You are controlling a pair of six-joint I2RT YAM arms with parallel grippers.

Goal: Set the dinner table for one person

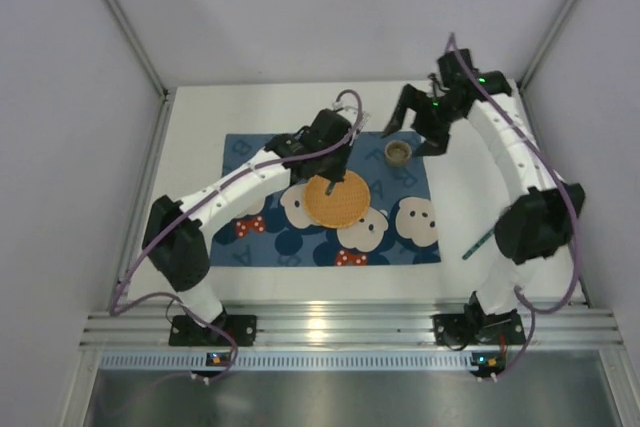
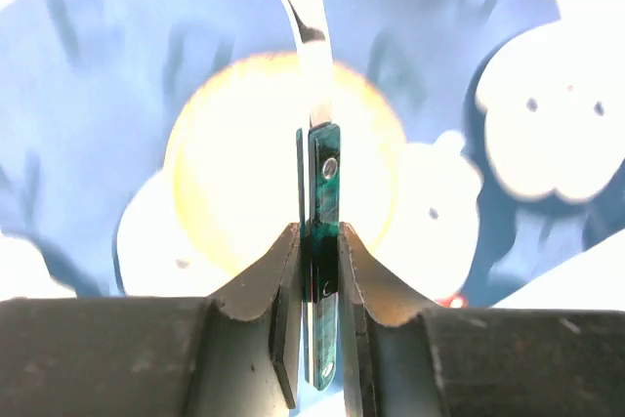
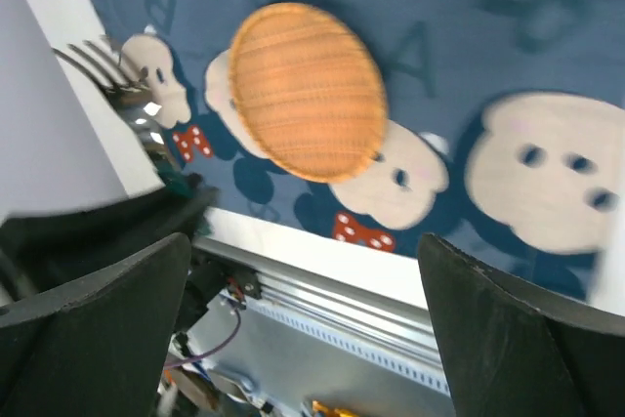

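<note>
The white dinner table carries a dark blue bear-print mat. An orange woven plate lies at the mat's middle, and a small cup stands behind it to the right. My left gripper hangs over the plate's far edge. It is shut on the green handle of a fork, above the plate. My right gripper is open and empty, raised just beyond the cup. Its wrist view shows the gripper, the plate and the fork's tines.
A second green-handled utensil lies on the bare table right of the mat, near the right arm. Aluminium rails edge the table's near side. Grey walls stand close on the left, right and back.
</note>
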